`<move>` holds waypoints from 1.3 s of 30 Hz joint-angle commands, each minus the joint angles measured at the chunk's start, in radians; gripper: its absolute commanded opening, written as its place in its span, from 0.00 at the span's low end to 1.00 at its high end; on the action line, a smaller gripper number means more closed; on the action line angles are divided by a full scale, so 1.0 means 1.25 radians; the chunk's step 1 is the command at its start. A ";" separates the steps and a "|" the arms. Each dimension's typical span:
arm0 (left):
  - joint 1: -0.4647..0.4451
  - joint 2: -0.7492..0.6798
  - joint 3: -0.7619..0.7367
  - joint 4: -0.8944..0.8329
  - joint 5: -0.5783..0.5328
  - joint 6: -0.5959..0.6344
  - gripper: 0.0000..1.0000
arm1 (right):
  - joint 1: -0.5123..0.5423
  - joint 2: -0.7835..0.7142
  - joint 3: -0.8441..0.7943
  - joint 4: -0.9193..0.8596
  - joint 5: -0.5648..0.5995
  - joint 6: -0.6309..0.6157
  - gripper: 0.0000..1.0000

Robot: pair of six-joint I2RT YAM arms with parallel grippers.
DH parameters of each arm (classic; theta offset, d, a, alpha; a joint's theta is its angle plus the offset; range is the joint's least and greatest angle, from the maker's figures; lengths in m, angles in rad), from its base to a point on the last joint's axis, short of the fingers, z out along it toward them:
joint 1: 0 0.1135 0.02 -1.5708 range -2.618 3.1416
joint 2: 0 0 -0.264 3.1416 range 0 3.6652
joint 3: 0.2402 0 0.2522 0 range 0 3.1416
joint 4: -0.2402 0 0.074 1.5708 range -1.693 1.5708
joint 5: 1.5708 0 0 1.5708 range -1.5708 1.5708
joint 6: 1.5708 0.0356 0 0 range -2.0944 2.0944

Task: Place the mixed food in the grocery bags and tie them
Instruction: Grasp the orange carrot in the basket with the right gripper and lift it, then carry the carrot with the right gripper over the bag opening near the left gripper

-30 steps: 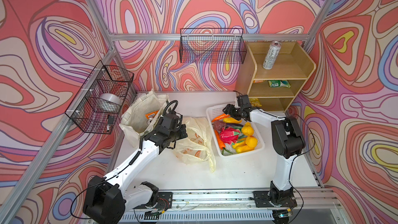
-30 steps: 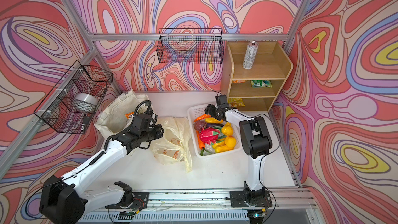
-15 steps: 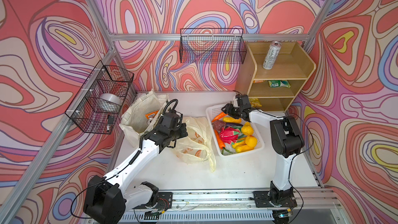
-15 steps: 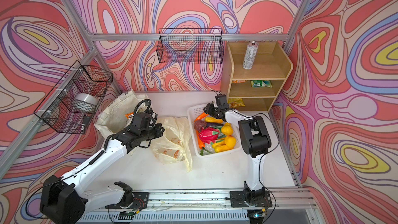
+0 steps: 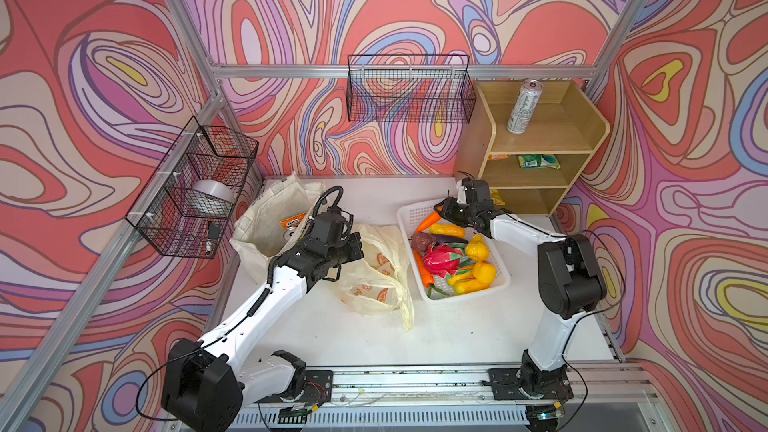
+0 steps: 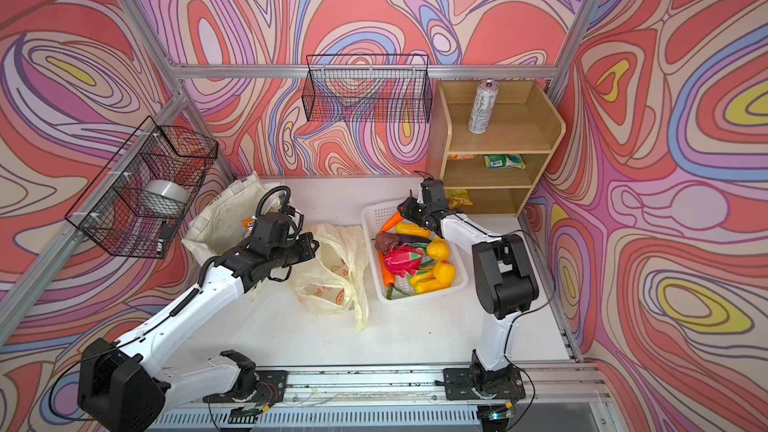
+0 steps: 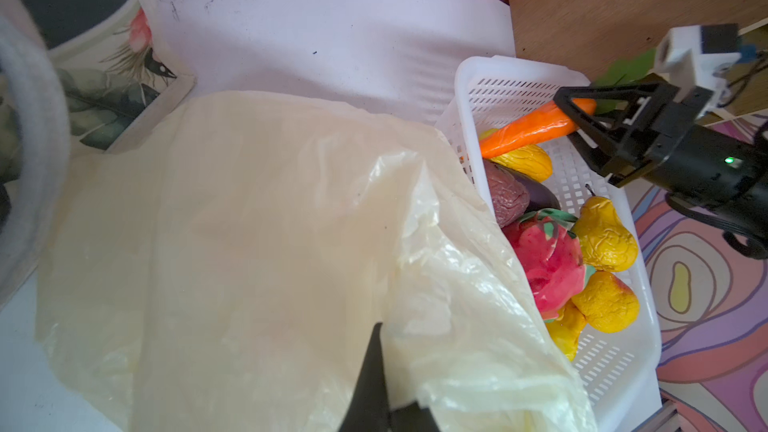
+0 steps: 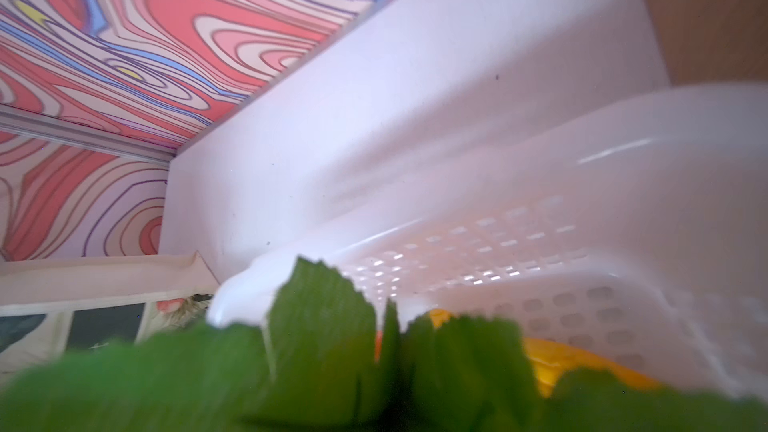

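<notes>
A white lattice basket (image 5: 465,290) holds toy fruits and vegetables, among them a pink dragon fruit (image 5: 440,259) and an orange carrot (image 5: 428,221) (image 7: 528,128). My right gripper (image 5: 444,209) (image 7: 571,118) is shut on the carrot's thick, leafy end; green leaves (image 8: 324,347) fill the right wrist view. The pale-yellow plastic bag (image 5: 374,268) (image 7: 249,222) lies left of the basket. My left gripper (image 5: 356,243) (image 7: 376,351) is shut on its rim. Further left, the canvas tote (image 5: 266,222) holds an orange packet (image 5: 291,222). A silver can (image 5: 523,106) stands on the shelf's top.
The wooden shelf (image 5: 582,135) at the back right also holds a green packet (image 5: 538,161) and a yellow one (image 5: 496,197). Black wire baskets hang on the back wall (image 5: 409,89) and the left wall (image 5: 195,189).
The right gripper's jaws have narrowed onto the carrot's leafy end. The left arm and the plastic bag have hardly moved.
</notes>
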 commanded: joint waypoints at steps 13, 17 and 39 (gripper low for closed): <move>0.005 0.089 0.158 -0.116 0.095 0.060 0.00 | 0.112 -0.411 -0.109 -0.032 -0.025 -0.059 0.29; 0.006 0.115 0.197 -0.143 0.152 0.075 0.00 | 0.213 -0.475 -0.138 -0.041 0.019 -0.076 0.30; 0.005 0.128 0.222 -0.178 0.186 0.094 0.00 | 0.491 -0.357 -0.172 -0.028 0.240 -0.203 0.29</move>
